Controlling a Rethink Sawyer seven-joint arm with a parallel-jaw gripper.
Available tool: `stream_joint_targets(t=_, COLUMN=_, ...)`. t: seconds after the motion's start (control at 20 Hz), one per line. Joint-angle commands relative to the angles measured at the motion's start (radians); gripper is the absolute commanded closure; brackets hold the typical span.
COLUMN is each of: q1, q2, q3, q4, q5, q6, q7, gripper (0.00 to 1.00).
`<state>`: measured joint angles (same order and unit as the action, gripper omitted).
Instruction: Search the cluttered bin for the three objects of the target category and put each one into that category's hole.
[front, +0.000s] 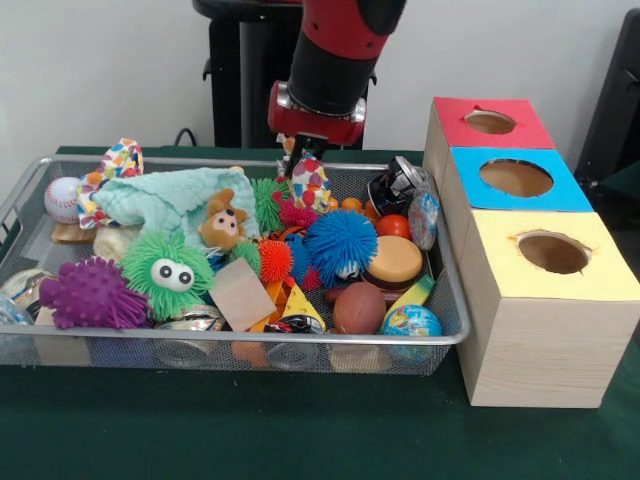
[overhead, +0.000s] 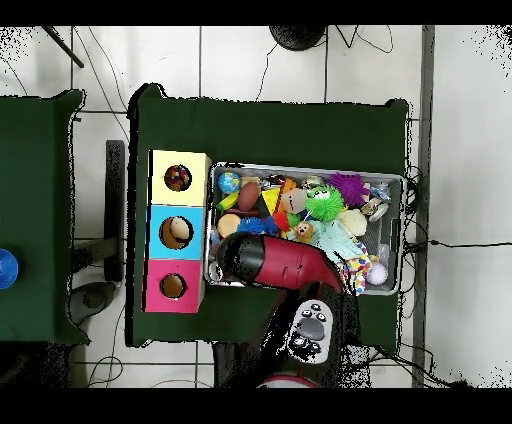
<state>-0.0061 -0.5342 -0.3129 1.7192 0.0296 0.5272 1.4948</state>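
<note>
The wire mesh bin (front: 455, 335) sits on the green table, full of toys; it also shows in the overhead view (overhead: 300, 167). My gripper (front: 297, 165) is low over the bin's far side, shut on a white cloth piece with coloured dots (front: 312, 185) just under it. A second patterned cloth piece (front: 122, 160) stands at the far left rim, and a patterned strip (front: 90, 207) lies beside the baseball. The overhead view shows patterned cloth (overhead: 355, 272) beside my arm (overhead: 270, 262), which hides the gripper there. The yellow box's hole (front: 553, 252) is right of the bin, and shows in the overhead view (overhead: 178, 178).
The bin holds a mint-green cloth (front: 170, 195), a small bear (front: 225, 225), a green pom-pom with eyes (front: 168, 270), a purple spiky ball (front: 92, 293), a blue pom-pom (front: 340, 243) and a baseball (front: 62, 197). The blue box (front: 515, 178) and the red box (front: 490, 122) stand behind the yellow one.
</note>
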Motion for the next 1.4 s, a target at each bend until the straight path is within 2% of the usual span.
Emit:
stream_joint_targets(t=0.05, q1=0.043, q2=-0.051, q3=0.008, q4=0.035, q5=0.094, q6=0.031, q7=0.335, gripper=1.00)
stream_joint_targets(t=0.35, q1=0.092, q2=-0.050, q3=0.005, q4=-0.026, q5=0.149, q6=0.092, q7=0.357, gripper=1.00)
stream_joint_targets(t=0.65, q1=0.193, q2=-0.003, q3=-0.033, q4=-0.149, q5=0.183, q6=0.162, q7=0.446, gripper=1.00)
stream_joint_targets(t=1.1, q1=0.281, q2=0.073, q3=-0.046, q4=-0.381, q5=0.199, q6=0.371, q7=0.542, gripper=1.00)
stream_joint_targets(t=1.4, q1=0.315, q2=0.161, q3=-0.035, q4=-0.542, q5=0.197, q6=0.443, q7=0.600, gripper=1.00)
